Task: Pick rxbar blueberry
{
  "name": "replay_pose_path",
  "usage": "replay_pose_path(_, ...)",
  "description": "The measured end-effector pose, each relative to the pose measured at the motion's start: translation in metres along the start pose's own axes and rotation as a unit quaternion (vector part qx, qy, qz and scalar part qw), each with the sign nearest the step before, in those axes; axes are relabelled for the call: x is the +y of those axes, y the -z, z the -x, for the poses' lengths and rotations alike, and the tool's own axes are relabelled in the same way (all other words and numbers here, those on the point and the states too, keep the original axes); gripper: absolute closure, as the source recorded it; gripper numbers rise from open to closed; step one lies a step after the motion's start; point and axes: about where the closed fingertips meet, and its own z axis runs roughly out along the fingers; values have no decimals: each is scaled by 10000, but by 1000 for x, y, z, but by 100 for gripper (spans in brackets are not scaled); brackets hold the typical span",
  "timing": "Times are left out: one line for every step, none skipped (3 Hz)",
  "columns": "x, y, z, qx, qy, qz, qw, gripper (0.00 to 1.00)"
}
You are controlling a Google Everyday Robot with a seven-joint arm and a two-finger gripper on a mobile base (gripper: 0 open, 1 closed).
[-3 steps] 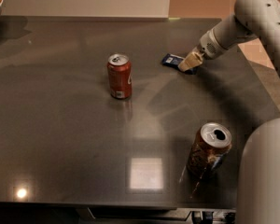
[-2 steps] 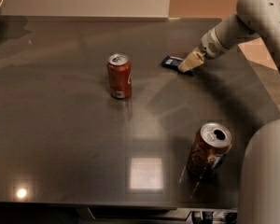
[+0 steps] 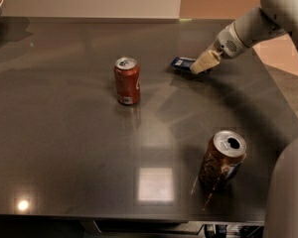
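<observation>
The gripper (image 3: 200, 64) was recorded low over the dark table (image 3: 64, 133), its tip at the right end of the rxbar blueberry (image 3: 181, 61). It was pressed together on the bar. The bar was seen held just off the table, protruding to the gripper's left. A red can (image 3: 127, 81) was noted upright further left, well apart. A brown-gold can (image 3: 222, 158) was noted nearer the camera.

Overhead lights glare off the dark table (image 3: 64, 148), and the far-right tool (image 3: 198, 66) casts soft shadow.
</observation>
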Motion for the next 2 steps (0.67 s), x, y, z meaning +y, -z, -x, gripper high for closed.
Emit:
replay_pose_path(16,23,15,-83,94,68,9999,100)
replay_pose_path(35,49,32,-133,183,180,9996,100)
